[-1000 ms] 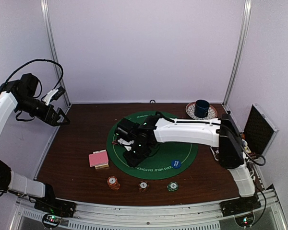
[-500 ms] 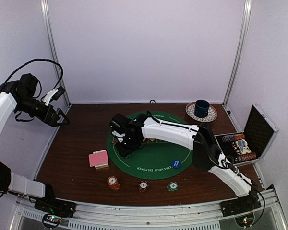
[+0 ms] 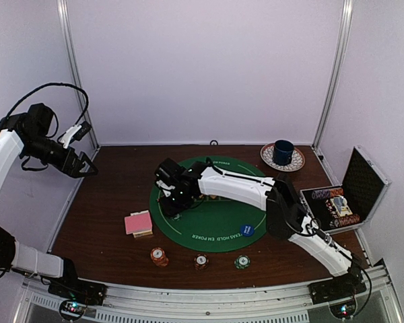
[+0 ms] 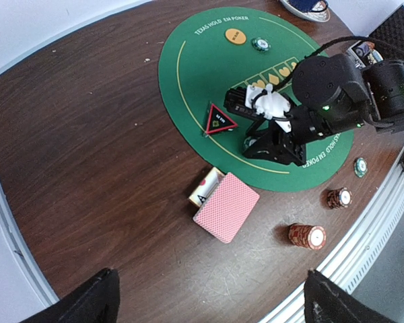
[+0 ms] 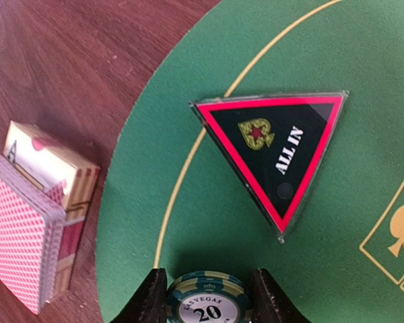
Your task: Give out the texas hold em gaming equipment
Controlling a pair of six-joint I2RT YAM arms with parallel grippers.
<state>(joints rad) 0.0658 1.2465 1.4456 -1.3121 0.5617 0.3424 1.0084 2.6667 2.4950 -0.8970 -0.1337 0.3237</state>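
Note:
My right gripper (image 5: 205,297) is shut on a green striped-edge poker chip (image 5: 205,303) marked 20, held low over the left part of the round green mat (image 5: 188,182). Just ahead of it lies the red-black triangle marker (image 5: 273,151). From above, the right gripper (image 3: 170,200) sits at the mat's left edge. The pink-backed playing cards (image 3: 139,223) lie beside their box on the wood left of the mat. An orange-red chip stack (image 3: 159,256), a dark one (image 3: 200,260) and a green one (image 3: 242,261) stand along the front. My left gripper (image 3: 87,168) is open, raised at the far left.
A blue disc (image 3: 247,230) lies on the mat's front right; an orange disc (image 4: 236,36) and a green chip (image 4: 259,44) lie at its far side. A dark blue cup on a saucer (image 3: 283,152) stands at the back right. The open black case (image 3: 343,198) stands at the right edge.
My right arm has swung left and back across the mat with the chip, uncovering the case. The left arm has not moved.

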